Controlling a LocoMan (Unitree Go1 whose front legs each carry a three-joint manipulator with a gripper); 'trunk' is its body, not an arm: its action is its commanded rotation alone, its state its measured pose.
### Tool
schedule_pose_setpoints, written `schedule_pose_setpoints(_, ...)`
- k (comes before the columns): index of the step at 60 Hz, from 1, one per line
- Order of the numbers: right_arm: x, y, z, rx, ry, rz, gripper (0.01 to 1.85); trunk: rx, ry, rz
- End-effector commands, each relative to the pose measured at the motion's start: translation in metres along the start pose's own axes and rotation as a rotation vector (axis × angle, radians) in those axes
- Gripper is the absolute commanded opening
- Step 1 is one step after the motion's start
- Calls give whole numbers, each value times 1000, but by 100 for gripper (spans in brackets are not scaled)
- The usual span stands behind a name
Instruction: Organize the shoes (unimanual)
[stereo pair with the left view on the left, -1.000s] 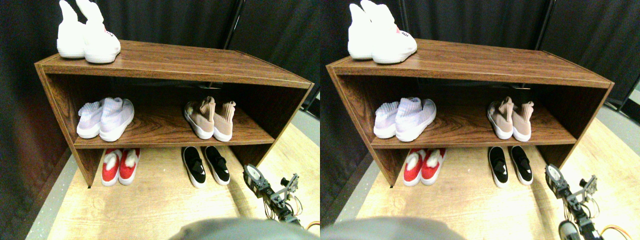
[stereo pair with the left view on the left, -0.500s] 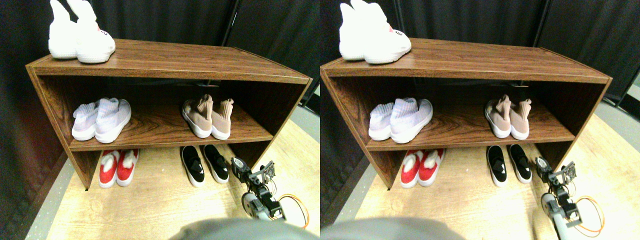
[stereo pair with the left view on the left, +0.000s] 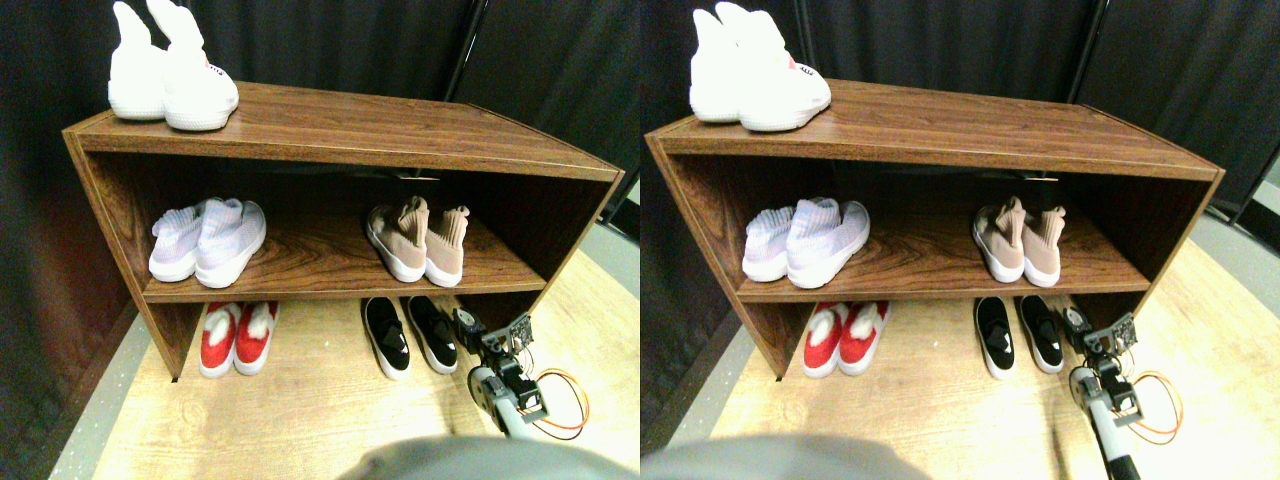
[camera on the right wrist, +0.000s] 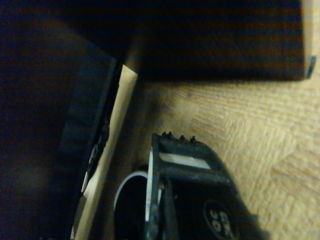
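The shoes, a beige-tan knit pair with white soles, stand side by side on the right of the middle shelf (stereo pair with the left view on the left: 330, 272): the left one (stereo pair with the left view on the left: 398, 238) and the right one (stereo pair with the left view on the left: 447, 245), heels toward me. My right gripper (stereo pair with the left view on the left: 494, 333) is low over the floor in front of the shelf unit's right end. It is below the shoes, apart from them, and holds nothing. In the wrist view the gripper (camera on the right wrist: 178, 143) hangs over tan floor beside a dark shape with a pale edge (camera on the right wrist: 112, 150).
A black slip-on pair (stereo pair with the left view on the left: 410, 335) sits on the floor just left of the gripper, with red slippers (stereo pair with the left view on the left: 238, 335) further left. A lilac-white pair (stereo pair with the left view on the left: 208, 240) is on the shelf's left and a white high-collared pair (stereo pair with the left view on the left: 170, 80) is on top. An orange cable (stereo pair with the left view on the left: 568, 405) loops behind the arm.
My right gripper has moved left and forward, closer to the shelf's right end and the black slip-ons. The camera has shifted slightly. No shoes have moved.
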Motion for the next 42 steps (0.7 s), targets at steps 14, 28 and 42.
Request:
schedule_pose_setpoints(14,3,-11,-18,-29,29,29,6,-50,1,21)
schedule_pose_setpoints(28,8,-6,-31,4,73,8,6,-72,7,42)
schedule_pose_setpoints(42,1,-2,-38,-26,86,31,6,-86,8,56)
